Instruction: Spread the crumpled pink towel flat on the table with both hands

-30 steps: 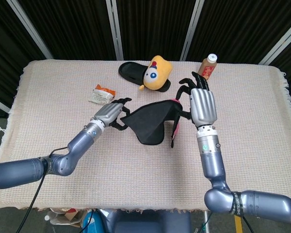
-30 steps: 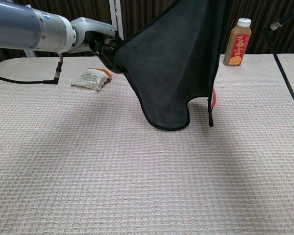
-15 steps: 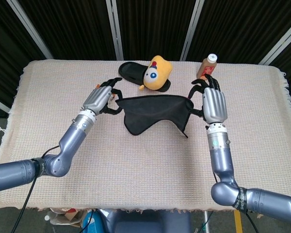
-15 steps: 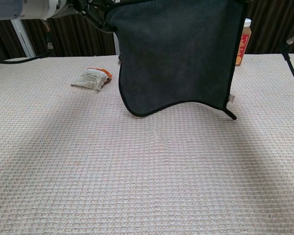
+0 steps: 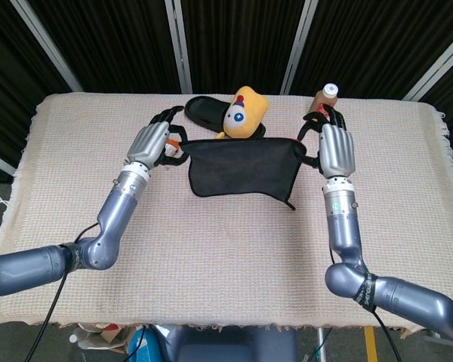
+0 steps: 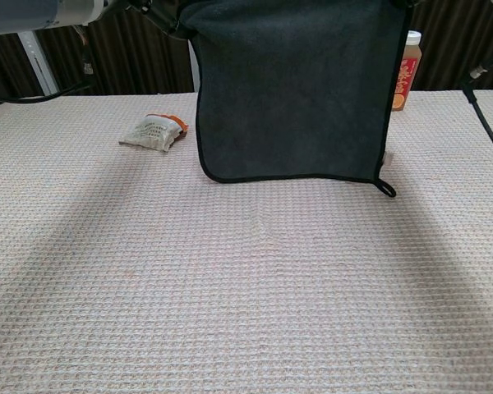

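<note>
Towel [image 5: 244, 167] now stretched flatter, raised; left robot hand [image 5: 149, 143], right robot hand [image 5: 336, 149] gripping top corners.

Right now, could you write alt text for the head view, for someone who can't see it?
Two robot hands, left hand and right hand, hold a dark towel stretched between them above a cloth-covered table. Behind it sit a yellow plush toy, a black slipper and a bottle.
</note>
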`<move>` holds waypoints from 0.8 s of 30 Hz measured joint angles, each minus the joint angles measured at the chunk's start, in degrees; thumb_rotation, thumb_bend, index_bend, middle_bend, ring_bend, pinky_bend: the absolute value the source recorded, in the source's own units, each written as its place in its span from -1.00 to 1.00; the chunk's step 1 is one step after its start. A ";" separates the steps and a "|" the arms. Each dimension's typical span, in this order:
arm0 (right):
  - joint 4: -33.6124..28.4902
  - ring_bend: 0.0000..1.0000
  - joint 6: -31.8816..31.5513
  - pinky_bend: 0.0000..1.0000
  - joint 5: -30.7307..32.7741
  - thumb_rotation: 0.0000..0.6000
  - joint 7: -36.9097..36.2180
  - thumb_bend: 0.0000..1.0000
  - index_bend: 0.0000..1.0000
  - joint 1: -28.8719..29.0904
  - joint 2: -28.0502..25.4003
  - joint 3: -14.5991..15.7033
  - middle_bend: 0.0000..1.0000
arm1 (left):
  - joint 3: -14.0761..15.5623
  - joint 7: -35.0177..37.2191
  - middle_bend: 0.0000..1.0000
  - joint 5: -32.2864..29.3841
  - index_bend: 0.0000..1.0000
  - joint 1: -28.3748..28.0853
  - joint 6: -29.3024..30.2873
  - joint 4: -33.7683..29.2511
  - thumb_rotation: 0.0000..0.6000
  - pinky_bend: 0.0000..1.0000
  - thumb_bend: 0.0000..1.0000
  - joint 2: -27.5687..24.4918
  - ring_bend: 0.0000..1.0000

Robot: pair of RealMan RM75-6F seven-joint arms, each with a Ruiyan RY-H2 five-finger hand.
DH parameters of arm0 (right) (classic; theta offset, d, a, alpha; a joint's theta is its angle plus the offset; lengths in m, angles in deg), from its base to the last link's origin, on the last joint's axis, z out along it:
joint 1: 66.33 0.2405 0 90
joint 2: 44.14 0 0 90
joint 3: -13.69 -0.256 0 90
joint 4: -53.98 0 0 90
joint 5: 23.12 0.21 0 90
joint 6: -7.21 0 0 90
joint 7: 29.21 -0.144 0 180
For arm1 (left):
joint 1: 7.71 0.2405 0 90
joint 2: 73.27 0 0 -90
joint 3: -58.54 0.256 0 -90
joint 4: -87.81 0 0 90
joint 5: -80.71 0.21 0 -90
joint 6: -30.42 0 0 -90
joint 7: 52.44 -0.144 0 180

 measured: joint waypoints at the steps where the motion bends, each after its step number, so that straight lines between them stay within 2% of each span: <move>1: 1.12 -0.79 0.37 -0.80 -0.02 1.00 -0.38 0.27 0.46 0.35 0.41 -0.22 -0.35 | -0.29 -0.12 -0.92 -0.03 0.33 -0.24 -0.10 1.09 1.00 -1.00 0.02 0.78 -1.00; 8: 9.26 -0.79 2.72 -0.78 -0.93 1.00 -3.51 0.28 0.46 3.67 3.43 -2.49 -0.35 | -2.62 0.62 -0.92 1.49 0.33 -1.42 -0.17 7.61 1.00 -1.00 0.02 5.49 -1.00; 11: 10.59 -0.79 3.23 -0.78 -1.67 1.00 -4.64 0.27 0.46 4.46 3.94 -3.15 -0.35 | -3.82 1.94 -0.92 3.41 0.34 -1.55 0.06 9.49 1.00 -1.00 0.02 7.00 -1.00; 17: 9.12 -0.79 2.45 -0.78 -2.52 1.00 -4.81 0.28 0.46 3.30 3.54 -2.51 -0.35 | -4.33 2.61 -0.92 5.34 0.34 -0.83 -0.01 9.10 1.00 -1.00 0.02 7.58 -1.00; 24: 2.43 -0.79 0.80 -0.78 -2.88 1.00 -4.38 0.27 0.46 -1.17 1.99 0.82 -0.35 | -2.11 2.13 -0.92 6.77 0.34 2.42 1.07 2.98 1.00 -1.00 0.02 6.75 -1.00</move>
